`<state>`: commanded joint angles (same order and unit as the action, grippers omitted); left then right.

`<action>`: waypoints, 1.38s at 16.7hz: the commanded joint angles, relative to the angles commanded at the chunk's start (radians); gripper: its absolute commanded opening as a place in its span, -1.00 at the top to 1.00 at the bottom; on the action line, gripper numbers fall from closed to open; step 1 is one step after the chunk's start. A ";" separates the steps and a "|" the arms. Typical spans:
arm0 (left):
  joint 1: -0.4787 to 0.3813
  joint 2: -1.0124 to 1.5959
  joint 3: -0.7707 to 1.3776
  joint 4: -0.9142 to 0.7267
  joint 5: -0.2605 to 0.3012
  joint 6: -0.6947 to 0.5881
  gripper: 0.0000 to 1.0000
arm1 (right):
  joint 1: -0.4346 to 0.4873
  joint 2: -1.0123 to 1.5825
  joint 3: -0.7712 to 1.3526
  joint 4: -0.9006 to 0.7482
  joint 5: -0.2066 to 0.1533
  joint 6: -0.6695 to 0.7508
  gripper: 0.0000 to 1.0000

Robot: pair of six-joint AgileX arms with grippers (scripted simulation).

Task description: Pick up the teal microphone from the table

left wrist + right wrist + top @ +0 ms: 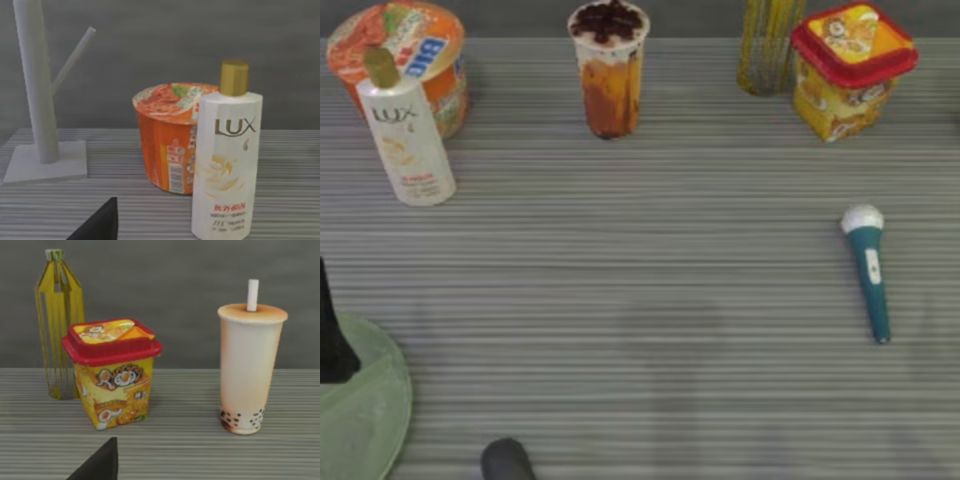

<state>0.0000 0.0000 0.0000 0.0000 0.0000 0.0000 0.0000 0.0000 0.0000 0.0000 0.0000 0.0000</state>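
The teal microphone (871,272) lies flat on the striped table (670,200) at the right side, its white head toward the far edge and its handle tip toward the front. Nothing touches it. It shows in neither wrist view. A black part of my left arm (332,340) stands at the left edge, far from the microphone. Only a black wedge of my left gripper (100,225) shows in the left wrist view. A like wedge of my right gripper (100,465) shows in the right wrist view. The right arm is out of the top view.
Along the far edge stand a white Lux bottle (408,140), an orange noodle cup (410,55), a bubble tea cup (610,65), a yellow bottle (768,45) and a red-lidded yellow tub (850,65). A pale green plate (360,410) sits front left.
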 joint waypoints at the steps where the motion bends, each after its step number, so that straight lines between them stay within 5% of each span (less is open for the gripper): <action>1: 0.000 0.000 0.000 0.000 0.000 0.000 -1.00 | 0.000 0.000 0.000 0.000 0.000 0.000 -1.00; 8: 0.000 0.000 0.000 0.000 0.000 0.000 -1.00 | 0.052 0.222 0.176 -0.151 0.003 0.051 -1.00; 23: 0.000 0.000 0.000 0.000 0.000 0.000 -1.00 | 0.296 1.571 1.085 -0.819 0.025 0.317 -1.00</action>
<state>0.0000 0.0000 0.0000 0.0000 0.0000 0.0000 0.2958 1.5706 1.0849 -0.8185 0.0255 0.3167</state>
